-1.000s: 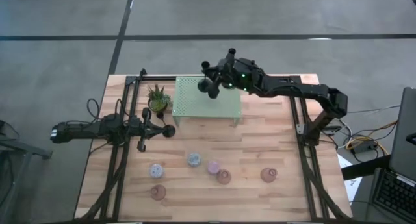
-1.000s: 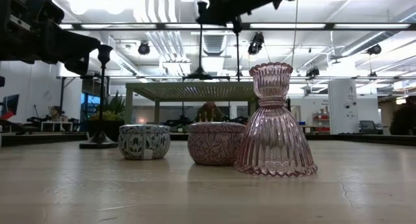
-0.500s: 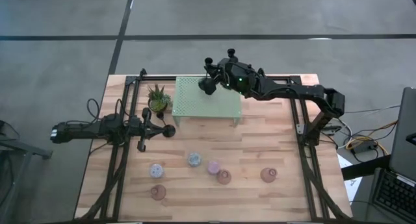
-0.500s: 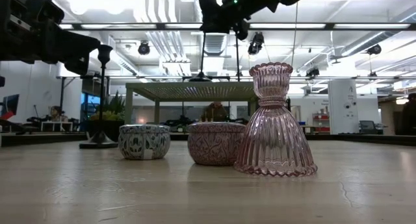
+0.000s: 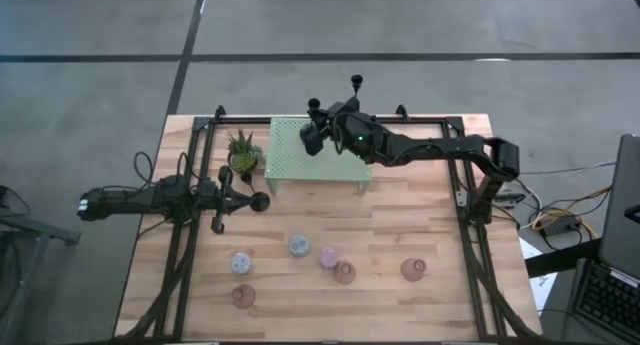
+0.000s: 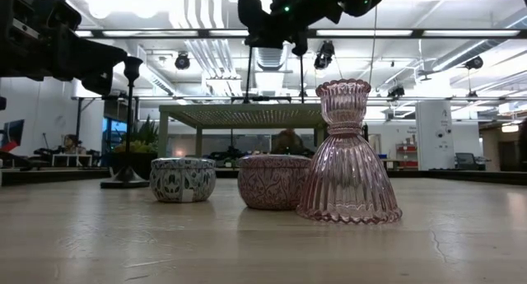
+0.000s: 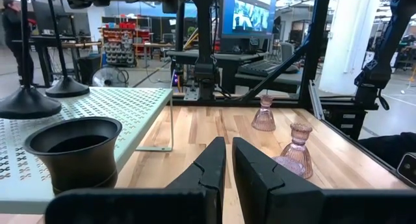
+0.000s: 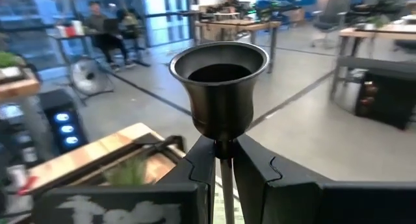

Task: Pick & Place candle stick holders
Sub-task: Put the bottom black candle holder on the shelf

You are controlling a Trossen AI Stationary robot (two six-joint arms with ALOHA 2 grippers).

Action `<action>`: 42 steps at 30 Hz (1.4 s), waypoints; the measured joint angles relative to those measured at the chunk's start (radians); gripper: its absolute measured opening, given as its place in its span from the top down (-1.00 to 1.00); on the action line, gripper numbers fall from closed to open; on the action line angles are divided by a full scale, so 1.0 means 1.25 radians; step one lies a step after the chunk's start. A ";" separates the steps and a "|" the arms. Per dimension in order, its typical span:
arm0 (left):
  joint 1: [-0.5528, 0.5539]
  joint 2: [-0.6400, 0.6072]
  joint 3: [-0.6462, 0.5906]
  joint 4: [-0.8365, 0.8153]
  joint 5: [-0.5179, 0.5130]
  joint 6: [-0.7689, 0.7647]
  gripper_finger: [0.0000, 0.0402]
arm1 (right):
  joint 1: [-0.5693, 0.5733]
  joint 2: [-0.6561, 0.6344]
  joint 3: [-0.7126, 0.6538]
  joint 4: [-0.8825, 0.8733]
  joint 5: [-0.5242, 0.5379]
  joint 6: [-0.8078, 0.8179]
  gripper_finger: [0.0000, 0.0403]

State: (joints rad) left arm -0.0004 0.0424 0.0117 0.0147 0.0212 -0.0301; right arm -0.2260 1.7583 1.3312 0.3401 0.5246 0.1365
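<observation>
My right gripper is over the left part of the mint-green perforated shelf, shut on a tall black candlestick. The candlestick's stem runs down to the shelf top. Two round black bases show on the shelf; which one belongs to the held stick I cannot tell. A third black candlestick stands on its base on the table just beyond my left gripper. That gripper is shut and empty. Several short round and pink glass holders stand on the table's near half. My right gripper pinches the candlestick's thin stem between its two fingers, right under the cup. The fingers lie across the stem, and the cup stands above them. The candlestick is upright. I cannot tell whether its base rests on the shelf top or hangs just above it.
A small potted green plant stands on the table by the shelf's left end. Black frame rails run along both sides of the table. A tall pink ribbed glass holder and two patterned round cups stand near the front edge.
My right gripper has carried the candlestick over the shelf toward the table's left edge and a little toward the near edge. The candlestick has stayed upright in the hold.
</observation>
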 joint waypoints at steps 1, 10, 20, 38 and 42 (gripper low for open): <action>0.000 0.000 0.000 0.000 0.000 0.000 0.83 | 0.000 0.005 0.000 0.000 0.017 -0.005 0.86; 0.000 0.000 0.000 0.000 0.000 0.000 0.83 | -0.011 0.019 0.000 0.015 0.042 0.018 0.86; 0.000 0.000 0.000 0.000 0.000 0.000 0.83 | -0.024 0.019 0.000 0.010 0.042 0.038 0.84; 0.000 0.000 0.000 0.000 0.000 0.000 0.83 | -0.029 0.020 0.002 0.011 0.040 0.020 0.55; 0.000 0.000 0.000 0.000 0.000 0.000 0.83 | -0.024 0.020 0.002 0.006 0.040 -0.005 0.52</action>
State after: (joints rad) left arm -0.0006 0.0425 0.0120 0.0143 0.0212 -0.0299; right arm -0.2564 1.7836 1.3331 0.3476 0.5752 0.1304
